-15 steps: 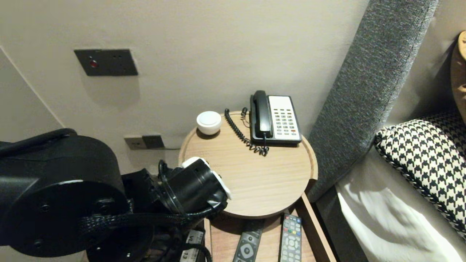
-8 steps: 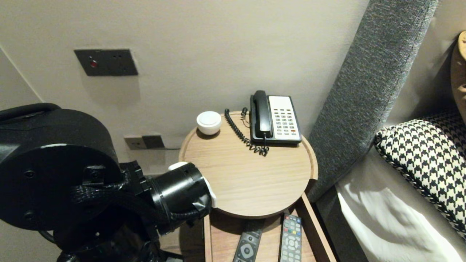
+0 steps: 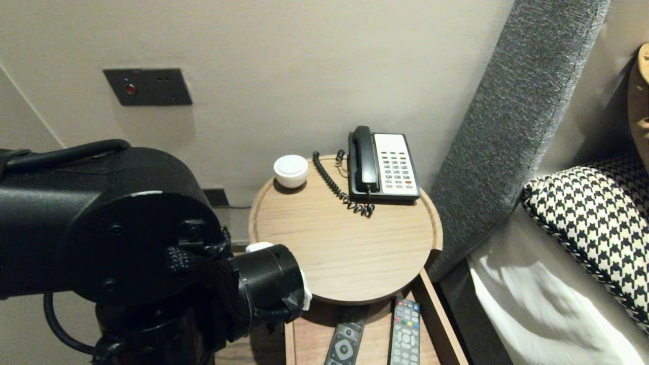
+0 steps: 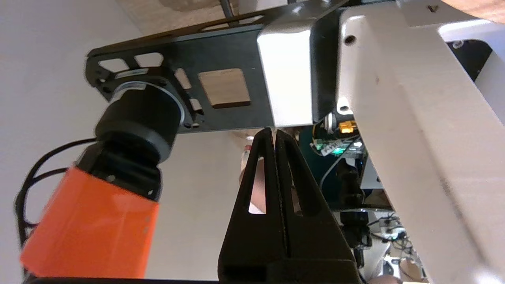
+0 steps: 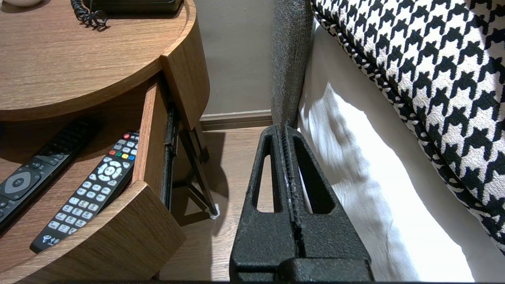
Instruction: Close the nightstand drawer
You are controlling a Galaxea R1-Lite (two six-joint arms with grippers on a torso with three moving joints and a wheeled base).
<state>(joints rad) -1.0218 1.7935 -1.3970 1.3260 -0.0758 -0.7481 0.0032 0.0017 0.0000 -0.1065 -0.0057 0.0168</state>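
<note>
Bedside corner: a beige wall (image 3: 304, 61), a grey upholstered headboard (image 3: 507, 126), a bed with a white sheet (image 3: 532, 314), and a wooden floor (image 5: 236, 157) below. A round wooden bedside table (image 3: 355, 253) stands against the wall; on it are one black-and-white corded telephone (image 3: 385, 165) and one small white lidded jar (image 3: 291, 171), both at the far side. One houndstooth pillow (image 3: 593, 218) lies on the bed. Under the tabletop, an open wooden drawer (image 5: 118, 240) holds two remotes side by side: a dark remote with a ring pad (image 3: 346, 342) and a black remote with coloured buttons (image 3: 405, 332). The left gripper (image 4: 275, 132), fingers pressed together and empty, faces the robot's own white frame, its arm just beside the table's near-left rim; the right gripper (image 5: 285, 130), likewise pressed together and empty, hangs low between the drawer and the sheet.
</note>
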